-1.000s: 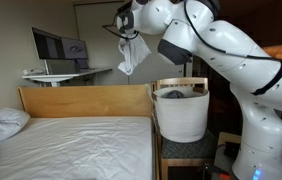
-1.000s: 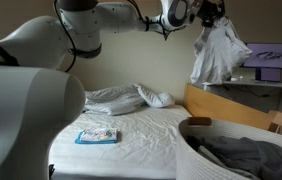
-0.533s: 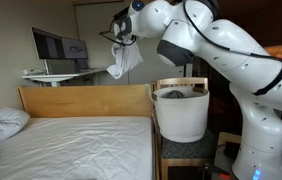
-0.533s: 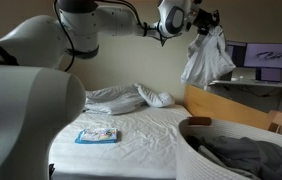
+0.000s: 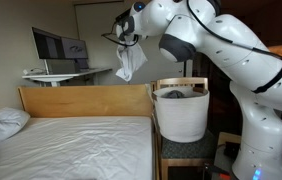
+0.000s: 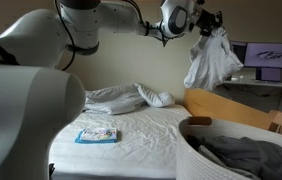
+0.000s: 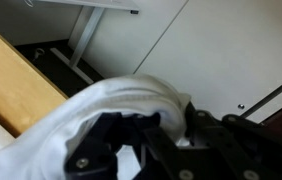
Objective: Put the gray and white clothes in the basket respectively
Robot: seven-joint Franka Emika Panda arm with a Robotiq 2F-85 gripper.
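Note:
My gripper (image 5: 124,37) hangs high above the bed's wooden board, shut on the white cloth (image 5: 129,60), which dangles limp below it. In an exterior view the same white cloth (image 6: 211,60) droops from my gripper (image 6: 207,22) in front of the wall. The wrist view shows the white cloth (image 7: 101,110) bunched between the black fingers (image 7: 121,140). The white basket (image 5: 180,112) stands on a wooden chair beside the bed, to the right of the gripper and lower. The gray cloth (image 6: 236,155) lies inside the basket (image 6: 196,158), its top also visible (image 5: 178,96) over the rim.
A bed with a white sheet (image 5: 71,145) and wooden board (image 5: 81,100) lies below. A white pillow (image 5: 3,122) sits at the far end; rumpled bedding (image 6: 121,98) and a flat blue-and-white packet (image 6: 97,135) rest on the sheet. A desk with monitors (image 5: 59,45) stands behind.
The gripper with the white cloth moved down slightly over the last second. The cloth swings under it. The grip stays shut.

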